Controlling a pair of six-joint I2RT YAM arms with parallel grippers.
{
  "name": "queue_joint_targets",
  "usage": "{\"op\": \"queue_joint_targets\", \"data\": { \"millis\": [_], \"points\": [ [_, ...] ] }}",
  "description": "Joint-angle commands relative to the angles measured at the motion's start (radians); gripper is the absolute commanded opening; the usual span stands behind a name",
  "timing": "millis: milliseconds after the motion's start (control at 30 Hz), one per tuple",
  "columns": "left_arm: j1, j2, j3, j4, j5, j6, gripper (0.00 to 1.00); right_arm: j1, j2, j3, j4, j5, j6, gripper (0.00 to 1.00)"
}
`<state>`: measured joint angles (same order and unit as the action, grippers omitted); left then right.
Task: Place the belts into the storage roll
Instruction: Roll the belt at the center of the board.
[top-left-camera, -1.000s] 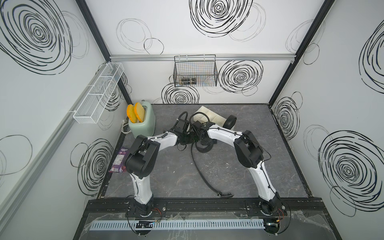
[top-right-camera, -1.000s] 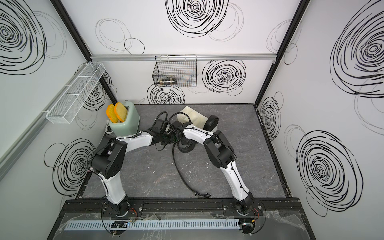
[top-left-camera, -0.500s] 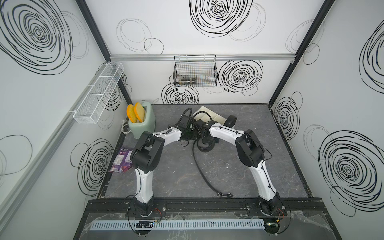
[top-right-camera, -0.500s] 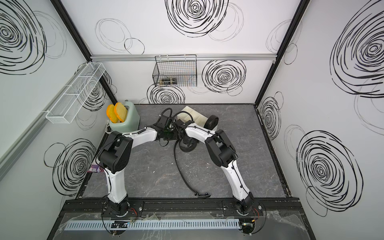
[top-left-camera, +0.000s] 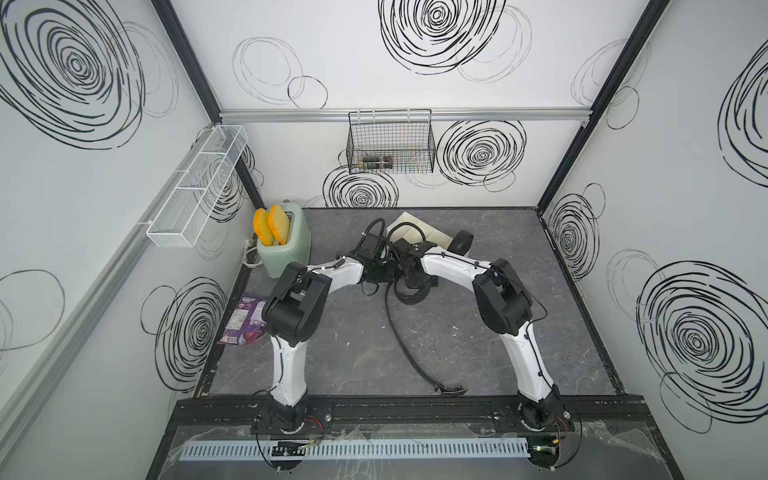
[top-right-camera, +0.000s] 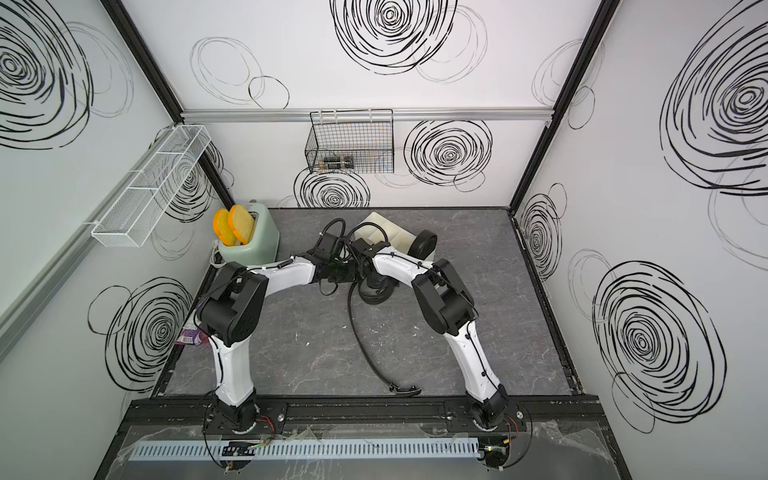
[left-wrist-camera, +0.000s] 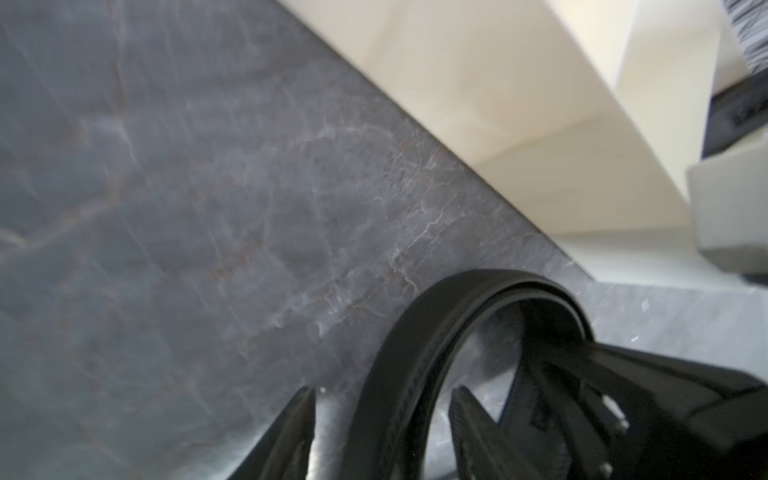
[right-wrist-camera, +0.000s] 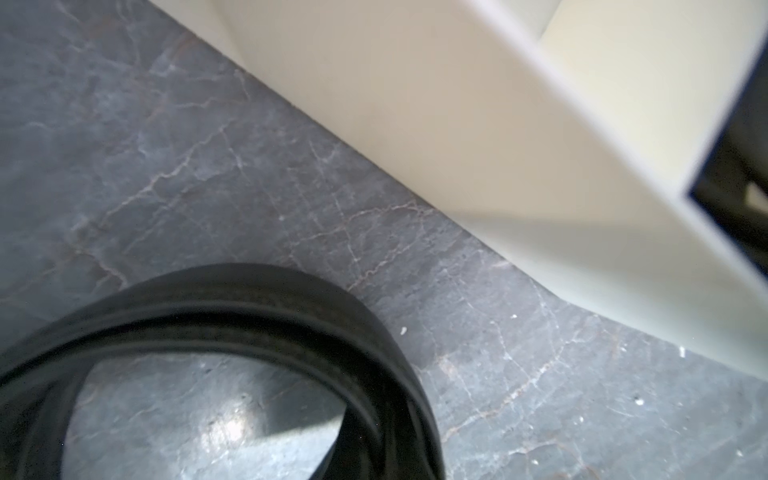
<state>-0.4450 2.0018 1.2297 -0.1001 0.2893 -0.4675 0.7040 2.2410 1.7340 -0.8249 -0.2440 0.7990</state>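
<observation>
A: Entry. Left gripper (left-wrist-camera: 382, 392)?
B: Jaws apart, straddling the loose belt (top-left-camera: 405, 345). The strap runs between the fingers (left-wrist-camera: 297, 432) with a gap on either side, so it is released, not gripping.
A: Right gripper (left-wrist-camera: 555, 365)?
B: Clenched. In the left wrist view its tip meets the inner turn of the same loop and appears to pinch it (its own wrist view shows only the loop, no fingers).
A: Where does that belt sit?
B: The loop stands on the grey table (top-left-camera: 478, 353), just beside the long wall of the storage roll (top-left-camera: 435, 237) and outside it. The rest trails toward the front rail, with the buckle (top-left-camera: 450, 389) lying flat on the table.
A: Second one?
B: The coiled belt (top-left-camera: 462, 246) stands on edge at the roll's end on the robot's right. I cannot tell whether it is inside the end compartment or just outside it.
</observation>
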Motion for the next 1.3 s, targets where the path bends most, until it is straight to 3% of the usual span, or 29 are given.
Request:
{"op": "queue_joint_targets", "data": {
  "millis": [0,167,300,667,967,1100,1267],
  "points": [
    [-0.012,-0.026,-0.119,0.022,0.108,-0.047,0.61,0.020,-0.012,-0.062,0.080,-0.058,0.002,0.00],
    [0.041,-0.096,-0.206,0.066,0.149,-0.061,0.59,0.018,-0.037,-0.106,0.084,-0.047,0.000,0.00],
    [0.038,-0.094,-0.179,-0.012,0.093,-0.001,0.49,0.026,-0.040,-0.106,0.083,-0.052,0.002,0.00],
    [-0.018,-0.061,-0.110,-0.118,-0.042,0.066,0.46,0.074,-0.018,-0.062,0.087,-0.103,-0.027,0.00],
    [-0.024,-0.055,-0.102,-0.153,-0.093,0.069,0.08,0.075,-0.026,-0.067,0.086,-0.111,-0.023,0.00],
    [-0.025,-0.054,-0.096,-0.167,-0.122,0.070,0.00,0.060,-0.045,-0.068,0.105,-0.147,-0.036,0.01],
    [-0.024,-0.058,-0.091,-0.189,-0.186,0.073,0.00,0.036,-0.155,-0.048,0.159,-0.135,-0.068,0.43]
  ]
}}
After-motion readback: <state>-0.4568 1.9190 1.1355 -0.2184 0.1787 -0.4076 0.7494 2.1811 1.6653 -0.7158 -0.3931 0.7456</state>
